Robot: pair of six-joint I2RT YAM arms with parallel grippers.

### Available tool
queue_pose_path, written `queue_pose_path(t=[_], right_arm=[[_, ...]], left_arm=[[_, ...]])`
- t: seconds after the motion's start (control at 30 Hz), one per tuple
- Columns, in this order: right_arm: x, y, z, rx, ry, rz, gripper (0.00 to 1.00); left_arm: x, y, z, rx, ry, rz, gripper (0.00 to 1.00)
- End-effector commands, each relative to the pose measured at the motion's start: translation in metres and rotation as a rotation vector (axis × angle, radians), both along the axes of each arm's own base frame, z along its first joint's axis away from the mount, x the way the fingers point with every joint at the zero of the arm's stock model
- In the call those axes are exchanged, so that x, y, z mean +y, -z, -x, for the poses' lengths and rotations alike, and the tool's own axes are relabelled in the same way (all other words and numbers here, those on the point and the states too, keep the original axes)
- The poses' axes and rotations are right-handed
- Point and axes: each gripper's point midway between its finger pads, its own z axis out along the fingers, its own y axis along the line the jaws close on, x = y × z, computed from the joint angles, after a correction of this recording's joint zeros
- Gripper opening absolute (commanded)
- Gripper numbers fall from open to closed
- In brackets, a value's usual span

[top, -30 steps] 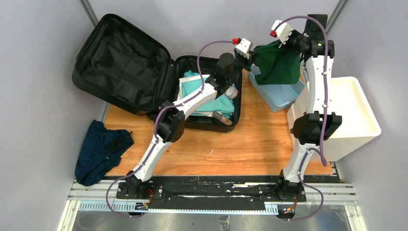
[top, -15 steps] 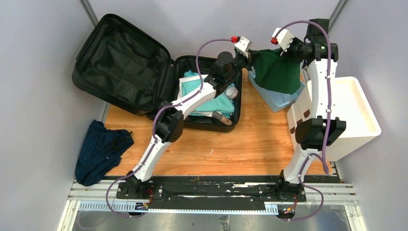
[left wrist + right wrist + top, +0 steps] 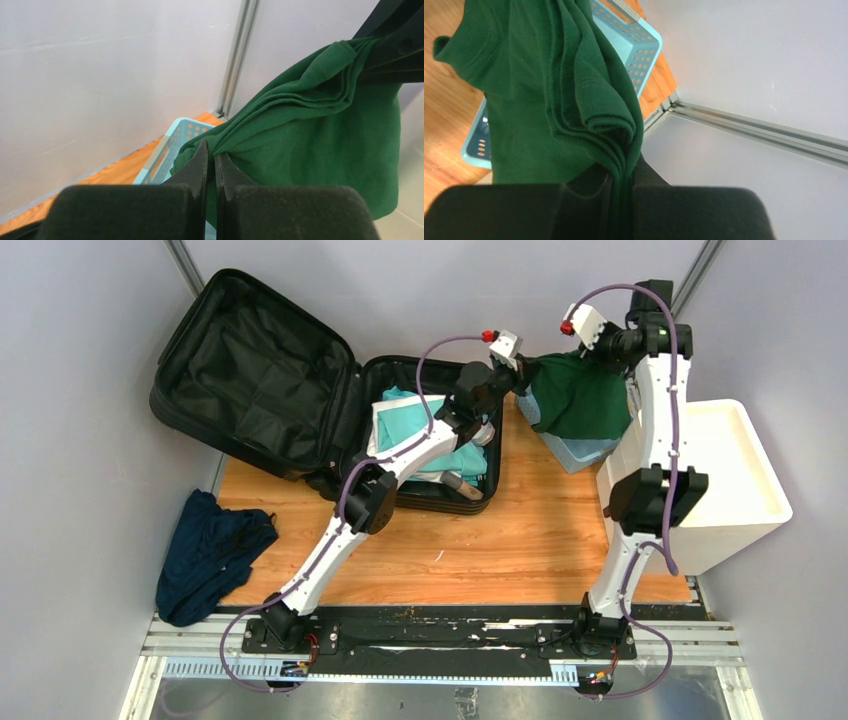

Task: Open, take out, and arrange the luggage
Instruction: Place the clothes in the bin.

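The black luggage [image 3: 250, 370] lies open at the back left, its lid tilted against the wall. Teal clothes [image 3: 400, 420] fill its base. A dark green garment [image 3: 582, 395] hangs in the air above the light-blue basket [image 3: 578, 450], stretched between both grippers. My left gripper [image 3: 522, 368] is shut on the garment's left corner [image 3: 235, 140]. My right gripper [image 3: 612, 348] is shut on a bunched fold at its right end [image 3: 619, 135]. In the left wrist view the pinch [image 3: 214, 156] sits over the basket's rim [image 3: 172, 145].
A white drawer unit [image 3: 735, 480] stands at the right, close beside the right arm. A dark navy garment [image 3: 210, 550] lies crumpled off the table's left edge. Grey walls close in behind and at both sides. Wooden tabletop [image 3: 500, 540] shows in front of the luggage.
The left arm has lowered a little. The green garment has sunk slightly with both grippers, still hanging over the basket. Both grips are unchanged.
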Motion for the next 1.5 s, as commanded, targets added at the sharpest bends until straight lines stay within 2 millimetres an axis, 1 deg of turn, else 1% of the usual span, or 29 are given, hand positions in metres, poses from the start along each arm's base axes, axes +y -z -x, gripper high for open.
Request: queue_pose_path(t=[0.0, 0.13, 0.27, 0.4, 0.53, 0.67, 0.83, 0.9, 0.97, 1.07, 1.17, 1.3, 1.33, 1.37, 1.4, 1.43, 1.47], right_arm=[[-0.022, 0.033, -0.024, 0.056, 0.058, 0.020, 0.00], [-0.026, 0.057, -0.040, 0.090, 0.071, 0.022, 0.00], [-0.029, 0.074, -0.055, 0.096, 0.093, 0.028, 0.00], [-0.033, 0.090, -0.070, 0.074, 0.129, 0.026, 0.00], [-0.035, 0.097, -0.089, 0.027, 0.162, 0.042, 0.00], [-0.034, 0.110, -0.104, 0.014, 0.174, 0.053, 0.00], [-0.036, 0.126, -0.115, 0.012, 0.181, 0.100, 0.01], [-0.037, 0.130, -0.116, 0.017, 0.188, 0.107, 0.01], [-0.039, 0.131, -0.114, 0.021, 0.194, 0.116, 0.01], [-0.040, 0.120, -0.109, 0.003, 0.193, 0.123, 0.01], [-0.042, 0.095, -0.100, -0.034, 0.191, 0.123, 0.00], [-0.039, 0.059, -0.079, -0.080, 0.180, 0.112, 0.00], [-0.039, 0.043, -0.070, -0.105, 0.178, 0.106, 0.00], [-0.039, 0.033, -0.063, -0.117, 0.177, 0.102, 0.00], [-0.039, 0.027, -0.056, -0.124, 0.175, 0.097, 0.00], [-0.038, 0.019, -0.049, -0.133, 0.173, 0.092, 0.00], [-0.038, 0.013, -0.042, -0.141, 0.173, 0.089, 0.00]], left_arm=[[0.014, 0.029, -0.038, 0.039, -0.157, 0.066, 0.00], [0.022, 0.048, -0.052, 0.053, -0.242, 0.104, 0.00], [0.030, 0.057, -0.060, 0.062, -0.300, 0.134, 0.00], [0.035, 0.058, -0.064, 0.067, -0.334, 0.163, 0.00], [0.036, 0.059, -0.065, 0.072, -0.343, 0.165, 0.00], [0.036, 0.059, -0.064, 0.074, -0.342, 0.168, 0.01], [0.035, 0.062, -0.064, 0.082, -0.339, 0.171, 0.03], [0.034, 0.064, -0.063, 0.085, -0.330, 0.166, 0.02], [0.032, 0.065, -0.062, 0.086, -0.323, 0.164, 0.02], [0.029, 0.061, -0.059, 0.083, -0.300, 0.164, 0.02], [0.025, 0.049, -0.053, 0.073, -0.255, 0.168, 0.02], [0.016, 0.021, -0.031, 0.008, -0.183, 0.151, 0.02], [0.015, 0.009, -0.024, -0.021, -0.166, 0.158, 0.02], [0.015, 0.002, -0.018, -0.035, -0.151, 0.158, 0.02], [0.016, -0.007, -0.013, -0.047, -0.141, 0.164, 0.02], [0.018, -0.021, -0.007, -0.064, -0.130, 0.180, 0.02], [0.019, -0.026, -0.002, -0.072, -0.116, 0.187, 0.02]])
